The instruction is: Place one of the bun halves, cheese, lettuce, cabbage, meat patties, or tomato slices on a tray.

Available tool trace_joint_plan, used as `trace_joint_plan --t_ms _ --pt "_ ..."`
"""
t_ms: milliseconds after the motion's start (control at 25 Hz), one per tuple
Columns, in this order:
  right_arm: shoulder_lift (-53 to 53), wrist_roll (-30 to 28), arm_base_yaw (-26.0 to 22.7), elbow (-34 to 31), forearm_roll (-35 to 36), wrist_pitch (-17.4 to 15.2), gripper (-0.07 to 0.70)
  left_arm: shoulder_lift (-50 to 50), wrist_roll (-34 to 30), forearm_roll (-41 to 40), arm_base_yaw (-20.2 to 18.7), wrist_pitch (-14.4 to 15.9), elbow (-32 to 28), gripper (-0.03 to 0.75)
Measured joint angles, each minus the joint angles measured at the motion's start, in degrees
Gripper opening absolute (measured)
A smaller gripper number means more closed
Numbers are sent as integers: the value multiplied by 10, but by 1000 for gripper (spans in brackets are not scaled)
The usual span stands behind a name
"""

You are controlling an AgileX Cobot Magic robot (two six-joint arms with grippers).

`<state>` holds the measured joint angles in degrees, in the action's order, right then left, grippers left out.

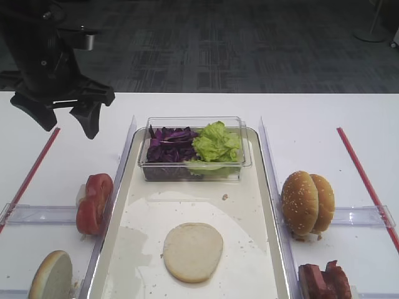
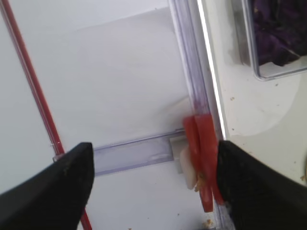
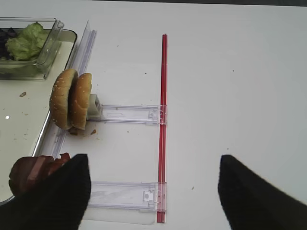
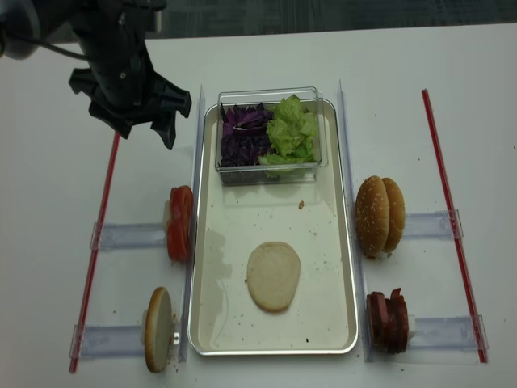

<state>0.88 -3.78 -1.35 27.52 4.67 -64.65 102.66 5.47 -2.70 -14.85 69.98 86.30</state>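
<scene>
1 bun half (image 1: 193, 251) lies flat, cut face up, on the tray (image 1: 265, 205), its long axis running toward the clear box (image 1: 194, 148) of cabbage (image 1: 169, 144) and lettuce (image 1: 216, 142). Left hand (image 4: 143, 126) hangs part open, empty, beyond the tray's left rim. Right hand (image 3: 152, 191), seen only by its wrist camera, gapes empty.

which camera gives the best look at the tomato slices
The realsense exterior high view shows the tomato slices whole, on edge left of the tray. The other exterior view shows them too, more obliquely. The left wrist view shows them blurred and partly hidden. The right wrist view misses them.
</scene>
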Motion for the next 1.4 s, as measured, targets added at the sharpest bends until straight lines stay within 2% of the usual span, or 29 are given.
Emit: trace_joint_plan --t_ms 520,760,1160,1400 --pt "0 0 0 0 0 0 571 0 -11 -6 106 0 0 493" --pt "0 0 0 0 0 0 571 0 -18 -11 137 1 0 493" --pt "0 0 0 0 0 0 571 0 -31 -5 142 2 0 493" --pt "0 0 0 0 0 0 571 0 -59 24 142 2 0 493"
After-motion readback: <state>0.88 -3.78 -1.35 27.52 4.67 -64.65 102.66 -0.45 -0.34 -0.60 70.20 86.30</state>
